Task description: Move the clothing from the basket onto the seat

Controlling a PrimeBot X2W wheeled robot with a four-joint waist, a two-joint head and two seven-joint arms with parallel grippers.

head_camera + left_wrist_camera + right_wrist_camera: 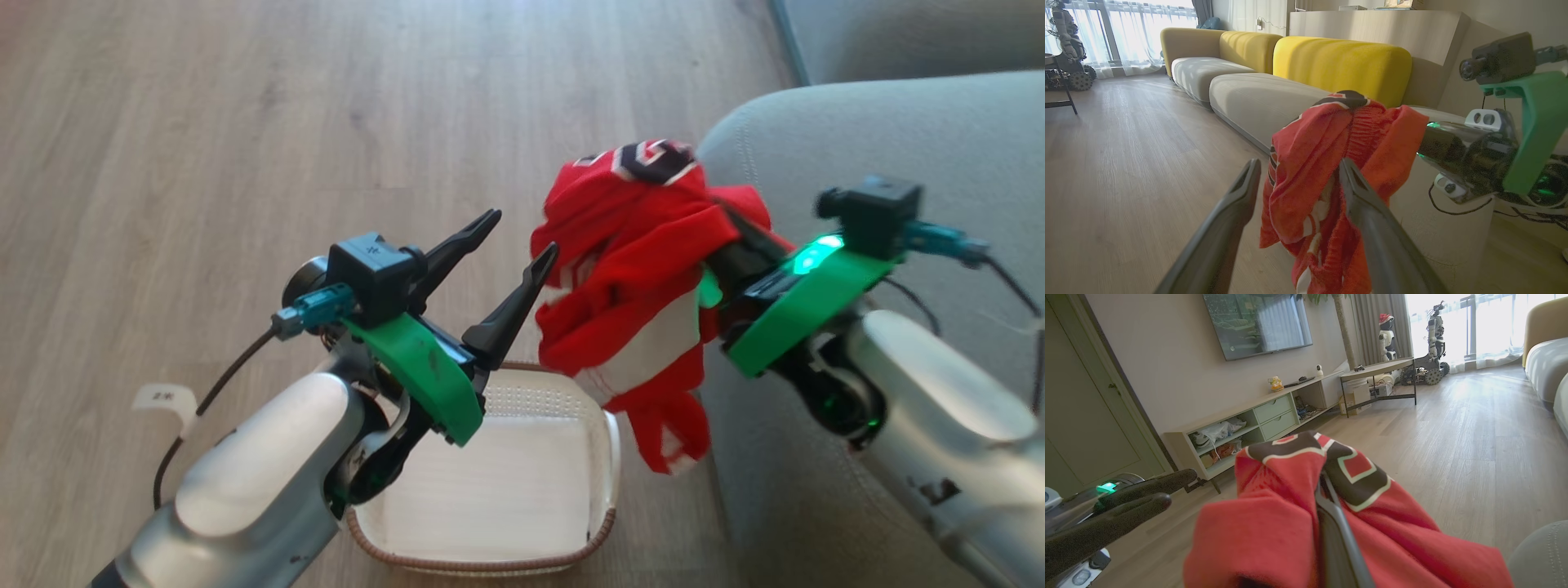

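Observation:
The red clothing (637, 278) hangs bunched in the air over the basket's far right corner, beside the seat (898, 131). My right gripper (722, 245) is shut on it from the right, its fingers buried in the cloth. In the right wrist view the shut right gripper (1323, 486) pokes through the clothing (1274, 522). My left gripper (522, 233) stands open just left of the garment, one tip at the cloth's edge. In the left wrist view the clothing (1314, 143) hangs between and beyond the open left gripper (1299, 165). The cream basket (608, 457) lies empty below.
Wooden floor (245, 122) stretches left and ahead. A long sofa with yellow backs (1339, 61) runs along the wall. A low TV console (1257, 416), a round table (1376, 369) and other robots (1433, 343) stand across the room.

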